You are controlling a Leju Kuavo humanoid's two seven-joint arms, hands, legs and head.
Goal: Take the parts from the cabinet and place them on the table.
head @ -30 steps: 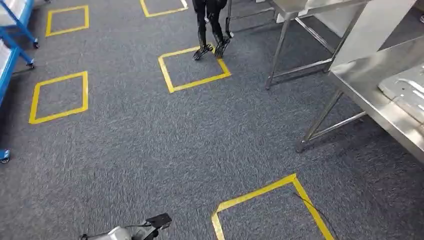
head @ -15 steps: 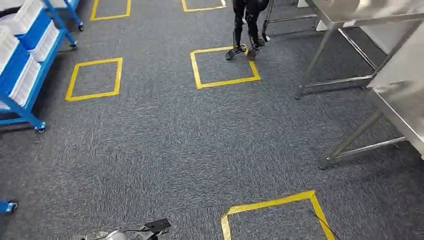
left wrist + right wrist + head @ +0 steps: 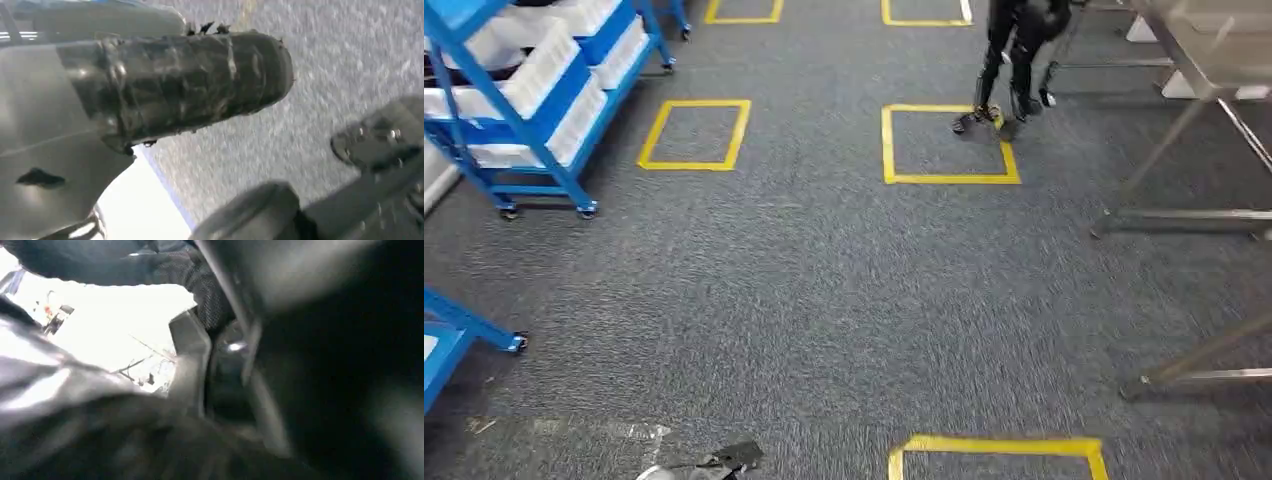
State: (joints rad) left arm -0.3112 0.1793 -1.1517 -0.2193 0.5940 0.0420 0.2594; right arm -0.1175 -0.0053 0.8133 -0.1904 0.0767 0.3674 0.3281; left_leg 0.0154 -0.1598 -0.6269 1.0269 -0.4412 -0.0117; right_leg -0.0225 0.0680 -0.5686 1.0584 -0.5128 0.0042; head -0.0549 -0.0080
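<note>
The blue wheeled cabinet [image 3: 534, 95] stands at the far left, with white bins [image 3: 544, 60] on its shelves; I see dark parts inside an upper one from here. Steel tables [image 3: 1214, 45] stand along the right edge. My left hand [image 3: 165, 90] hangs over the grey carpet, its thick taped thumb apart from the dark fingers [image 3: 375, 150], with nothing between them. A bit of my left arm [image 3: 704, 465] shows at the bottom of the head view. My right hand [image 3: 195, 365] is a dark blur and I cannot make out how its fingers lie.
Yellow taped squares [image 3: 949, 145] mark the carpet. Another robot's dark legs [image 3: 1009, 60] stand at the far square's corner. A second blue frame [image 3: 464, 335] juts in at the left edge. Table legs [image 3: 1184, 370] stand at the right.
The camera has swung left: the blue cabinet has come into view at the upper left and the steel tables have slid to the right edge. My left arm stays low.
</note>
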